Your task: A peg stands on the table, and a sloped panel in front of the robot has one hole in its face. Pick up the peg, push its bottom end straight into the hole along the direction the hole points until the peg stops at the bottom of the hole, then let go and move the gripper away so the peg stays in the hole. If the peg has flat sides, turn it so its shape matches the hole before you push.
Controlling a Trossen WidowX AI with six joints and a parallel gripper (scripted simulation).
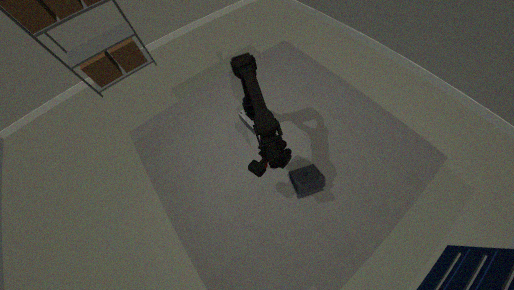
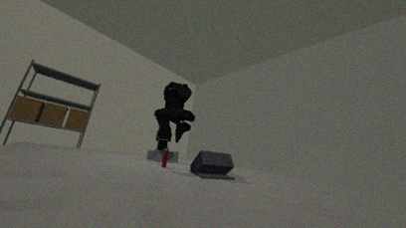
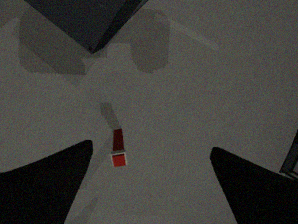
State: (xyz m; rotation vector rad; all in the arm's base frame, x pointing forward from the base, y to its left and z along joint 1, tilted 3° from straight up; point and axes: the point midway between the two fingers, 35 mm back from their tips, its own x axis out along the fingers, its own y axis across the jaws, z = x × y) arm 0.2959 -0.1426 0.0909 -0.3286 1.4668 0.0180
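A red peg (image 2: 165, 159) (image 3: 118, 141) stands upright on the table. In the wrist view its top looks square, with a pale rim. In the top view it is almost hidden by the arm. The dark grey sloped block (image 1: 307, 182) (image 2: 215, 161) (image 3: 82, 17) stands beside the peg; its hole cannot be made out clearly in any view. My gripper (image 3: 154, 150) is open and empty, pointing down above the peg. In the wrist view the peg shows between the two fingers, nearer the left one, and below the level of the fingertips.
The block's corner and the arm's shadows lie beyond the peg in the wrist view. A shelf rack with brown boxes (image 1: 101, 71) (image 2: 53, 115) stands at the left, away from the arm. A blue object (image 1: 470, 270) is at the lower right of the top view.
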